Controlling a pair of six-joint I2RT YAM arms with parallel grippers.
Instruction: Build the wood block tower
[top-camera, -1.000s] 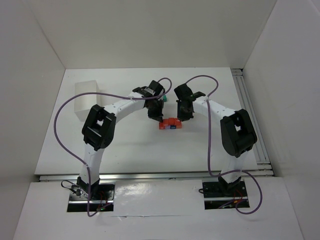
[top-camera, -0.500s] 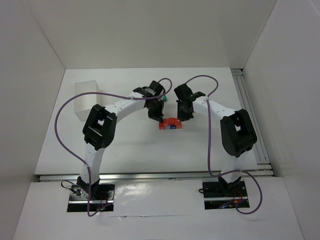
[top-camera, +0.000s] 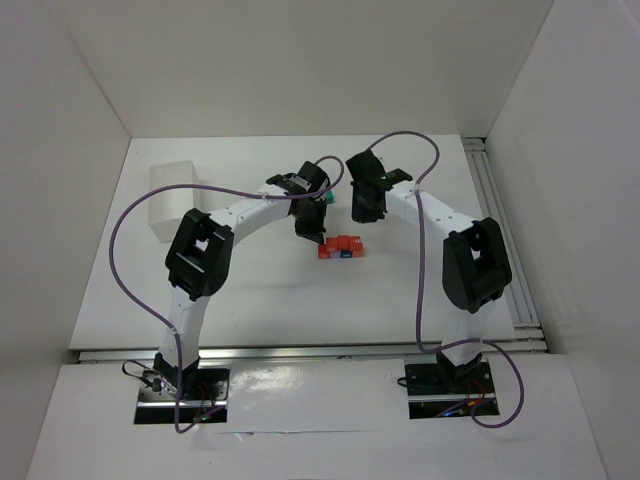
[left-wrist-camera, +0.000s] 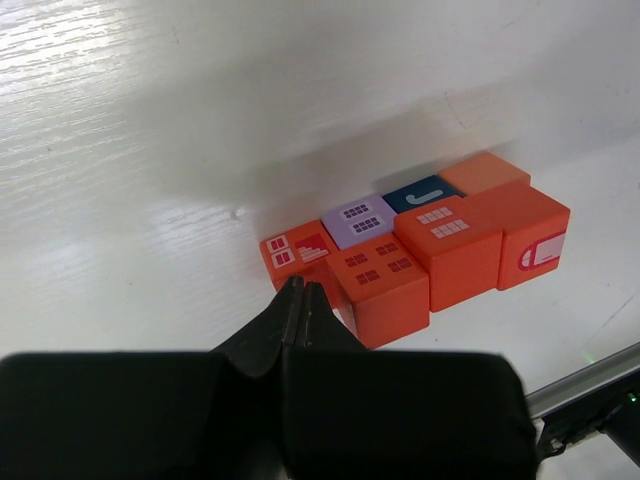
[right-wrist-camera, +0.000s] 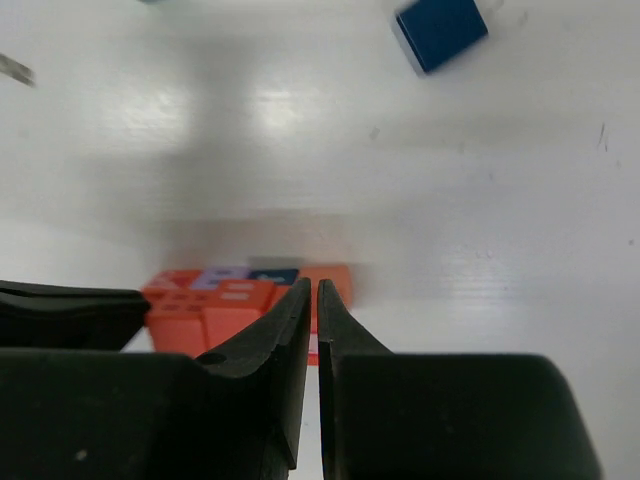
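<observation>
Change: right pincer (right-wrist-camera: 312, 290), closed and empty, has pulled back toward the desk (top-camera: 250, 290) far edge, clear of the tower (top-camera: 341, 247) base row mid-desk. The left pincer (left-wrist-camera: 303, 296) is closed and empty, tips beside the row. Loose dark blue block (right-wrist-camera: 440, 30) is probably next.

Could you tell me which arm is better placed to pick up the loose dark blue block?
Right, probably. The dark blue block lies ahead of the right gripper in its wrist view; the left gripper sits shut beside the block row.
</observation>
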